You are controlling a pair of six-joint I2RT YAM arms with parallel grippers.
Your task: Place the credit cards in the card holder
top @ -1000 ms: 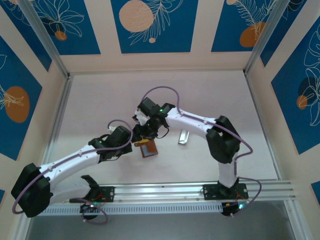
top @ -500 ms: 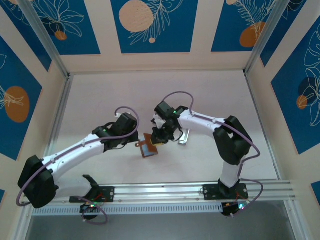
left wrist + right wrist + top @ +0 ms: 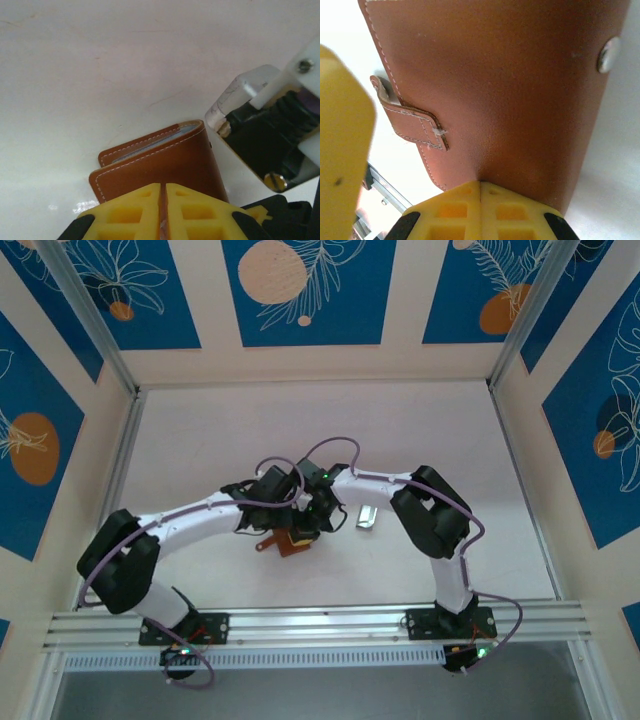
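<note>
At the middle of the pale table [image 3: 200, 440], slightly towards the near edge, we saw the small brown leather folding card holder [image 3: 293, 543] lying under both wrists. Half a second earlier it had lain opened, its paler inside showing. Now it was folded, and in the left wrist view a thin pale layer showed between its two stitched flaps [image 3: 165, 160].

The left gripper [image 3: 163, 189] had then stood off to the left, apart from the holder. Now it had swung in against it, and the left arm's elbow had drawn nearer the centre. Its yellow fingers were nearly closed with a narrow gap, their tips at the holder's near edge. We could not tell whether any leather was pinched.

The right gripper [image 3: 480, 187] had already been over the holder's far right corner and had closed in further. Its yellow fingers met along a seam, their tips against the brown outer face [image 3: 510, 90]. On that face we noted a round metal snap button [image 3: 609, 55] at the right and a short stitched strap [image 3: 415, 120] sticking out at the left.

The narrow silvery-grey rectangular piece [image 3: 366, 517] remained on the table just right of the grippers, unmoved.
</note>
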